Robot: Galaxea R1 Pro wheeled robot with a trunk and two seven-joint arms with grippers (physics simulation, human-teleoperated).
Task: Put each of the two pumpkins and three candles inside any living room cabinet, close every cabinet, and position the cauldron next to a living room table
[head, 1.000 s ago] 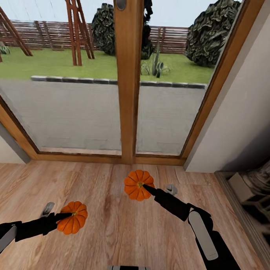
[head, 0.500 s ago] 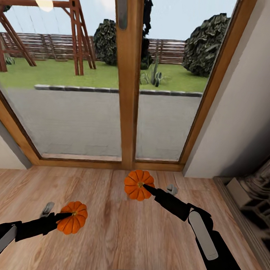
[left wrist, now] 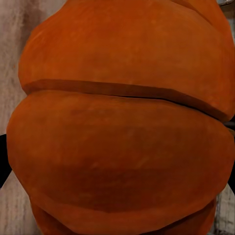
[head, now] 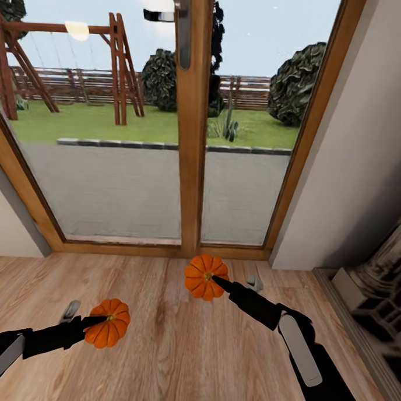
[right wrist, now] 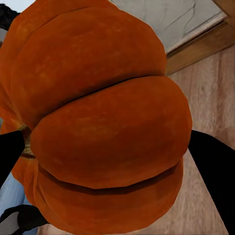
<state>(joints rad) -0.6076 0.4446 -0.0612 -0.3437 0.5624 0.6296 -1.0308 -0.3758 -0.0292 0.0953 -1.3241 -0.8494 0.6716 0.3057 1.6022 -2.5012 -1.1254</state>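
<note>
The robot faces a glazed door [head: 189,136] over wood floor [head: 176,351], mid-carry. The right jaws hold one pumpkin [head: 205,276] and the left jaws the other [head: 107,323], both aloft. Next, I judge: find the cabinet.

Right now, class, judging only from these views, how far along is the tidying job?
Done: nothing stored yet. In hand: the left gripper holds one ribbed orange pumpkin, the right gripper the other round orange pumpkin, above the wooden plank floor facing a wood-framed glass door. Left: both pumpkins, candles, closing cabinets, cauldron.
</note>
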